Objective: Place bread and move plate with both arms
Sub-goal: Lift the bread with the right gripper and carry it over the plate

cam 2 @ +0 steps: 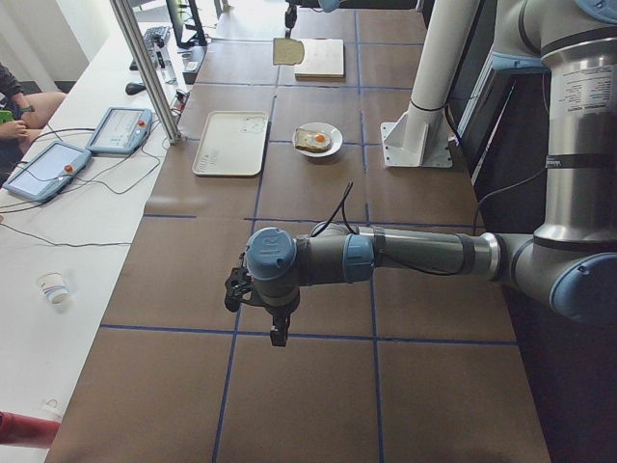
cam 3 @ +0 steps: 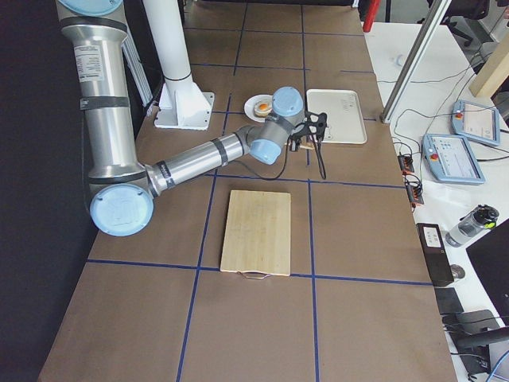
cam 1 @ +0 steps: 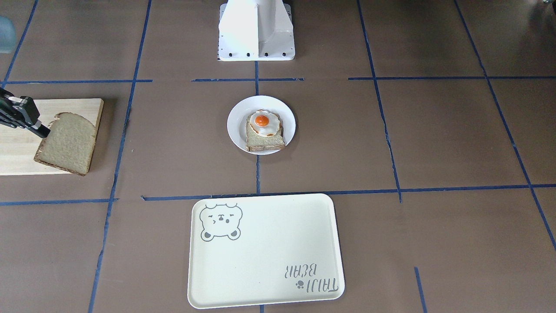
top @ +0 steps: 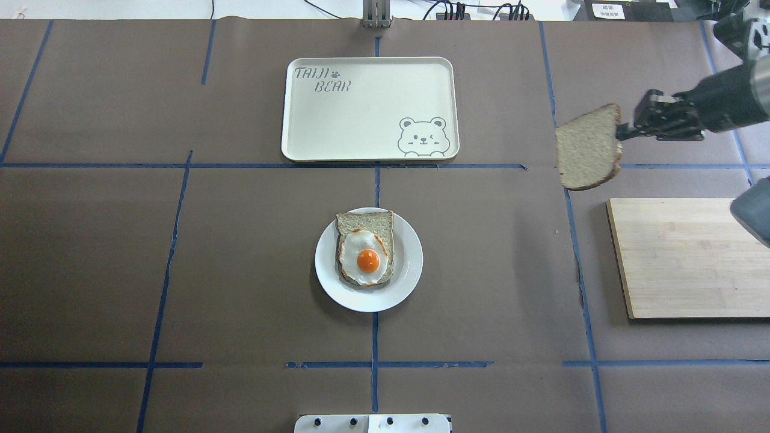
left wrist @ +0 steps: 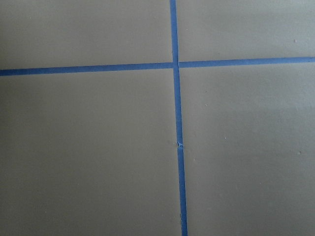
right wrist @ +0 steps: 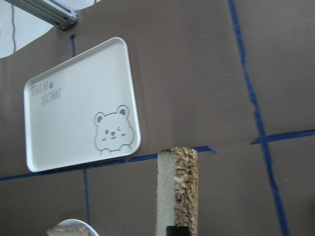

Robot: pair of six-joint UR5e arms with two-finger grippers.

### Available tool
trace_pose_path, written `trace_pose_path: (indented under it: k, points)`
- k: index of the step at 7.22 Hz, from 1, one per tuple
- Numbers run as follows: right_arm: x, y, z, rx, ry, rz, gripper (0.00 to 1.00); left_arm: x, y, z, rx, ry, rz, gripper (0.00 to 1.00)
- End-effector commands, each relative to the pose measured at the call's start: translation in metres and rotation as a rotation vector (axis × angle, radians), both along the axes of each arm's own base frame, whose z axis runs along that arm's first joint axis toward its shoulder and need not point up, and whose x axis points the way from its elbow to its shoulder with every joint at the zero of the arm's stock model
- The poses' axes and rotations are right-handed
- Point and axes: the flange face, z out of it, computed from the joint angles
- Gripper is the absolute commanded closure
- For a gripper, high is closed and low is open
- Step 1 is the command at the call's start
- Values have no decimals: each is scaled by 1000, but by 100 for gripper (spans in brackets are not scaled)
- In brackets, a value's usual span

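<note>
Front view: my right gripper (cam 1: 43, 130) is pinching the bread (cam 1: 67, 141) by its crust, holding it tilted in the air above the wooden board (cam 1: 17, 150), I'd say ready to cap the egg-topped slice (cam 1: 265, 130) that's sitting on the plate (cam 1: 236, 130). Overhead, the bear tray (top: 361, 120) is lying beyond the plate, probably its destination. Left side view: the left gripper (cam 2: 278, 333) is hovering over the table, well apart, and I can't tell its opening.

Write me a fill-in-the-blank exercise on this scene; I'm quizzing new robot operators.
The plain bread hangs in the robot's ____ gripper.
The slice on the plate carries a fried ____.
The tray shows a drawing of a ____.
Missing words: right; egg; bear.
</note>
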Motion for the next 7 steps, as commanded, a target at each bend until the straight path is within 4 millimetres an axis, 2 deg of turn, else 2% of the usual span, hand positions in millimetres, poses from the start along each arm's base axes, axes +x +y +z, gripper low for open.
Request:
trace_pose_path:
  k: [1,3,4,5,6,7]
  points:
    - [-98,23,-88,47,-85,-34,100,0,2,2,-7,-1,0,0]
    - [-199,83,-124,113,-108,-32,100,0,3,10,-25,2,0,0]
    - [-247,119,-133,139,-107,-21,100,0,3,10,-25,2,0,0]
    - [-273,141,-131,167,-86,29,100,0,3,11,-27,2,0,0]
    - [-289,150,-124,170,-63,34,100,0,3,11,-27,2,0,0]
    - [-302,149,-114,164,-37,28,100,0,3,11,-27,2,0,0]
